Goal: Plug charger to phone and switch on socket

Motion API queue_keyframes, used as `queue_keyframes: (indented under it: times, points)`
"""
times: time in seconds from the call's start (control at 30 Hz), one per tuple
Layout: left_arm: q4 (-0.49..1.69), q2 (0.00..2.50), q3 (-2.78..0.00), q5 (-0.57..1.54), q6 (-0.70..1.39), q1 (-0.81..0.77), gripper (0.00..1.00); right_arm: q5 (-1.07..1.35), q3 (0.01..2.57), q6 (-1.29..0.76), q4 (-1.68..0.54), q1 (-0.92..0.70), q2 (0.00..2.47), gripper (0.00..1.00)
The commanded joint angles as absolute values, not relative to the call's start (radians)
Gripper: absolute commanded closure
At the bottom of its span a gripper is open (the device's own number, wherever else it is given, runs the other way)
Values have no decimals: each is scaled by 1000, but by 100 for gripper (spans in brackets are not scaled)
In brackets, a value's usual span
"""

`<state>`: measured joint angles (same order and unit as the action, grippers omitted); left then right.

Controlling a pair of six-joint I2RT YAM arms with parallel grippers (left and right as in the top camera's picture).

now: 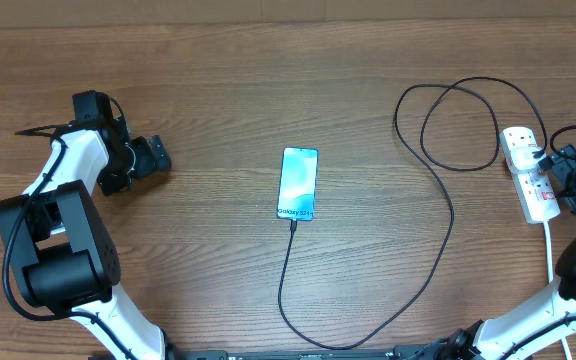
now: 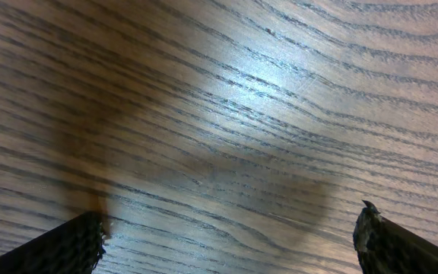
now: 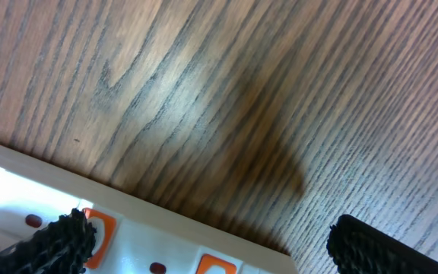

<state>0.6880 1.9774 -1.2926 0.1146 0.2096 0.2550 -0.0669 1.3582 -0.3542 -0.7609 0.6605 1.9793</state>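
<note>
While your left end effector [image 2: 230,232] gapes over the table [image 2: 204,91], the right end effector [image 3: 215,228] gapes over the socket [image 1: 528,176]; the phone [image 1: 298,184], charger [image 1: 448,215] tip at its end, lies between them.

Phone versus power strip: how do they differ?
The phone is slim with a light blue screen; the power strip is white with red-marked switches. The phone lies centrally; the power strip lies far right. Only the power strip trails a white cord. Both lie flat, and the black cable reaches each.
</note>
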Motion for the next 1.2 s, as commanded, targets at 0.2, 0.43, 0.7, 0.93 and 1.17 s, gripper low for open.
queue_keyframes:
  times: [0.2,0.43,0.7,0.93,1.17]
  points:
    - [694,2008,-1271,101,210,260,1,-22,1346,-338,-795,662,1959,0]
    - [694,2008,-1271,101,210,260,0,-20,1345,-339,-814,662,1959,0]
    - [694,2008,-1271,101,210,260,1,6,1345,-302,-810,662,1959,0]
    - [694,2008,-1271,101,210,260,1,25,1345,-283,-798,662,1960,0]
    - [694,2008,-1271,101,210,260,0,-4,1345,-287,-786,662,1960,0]
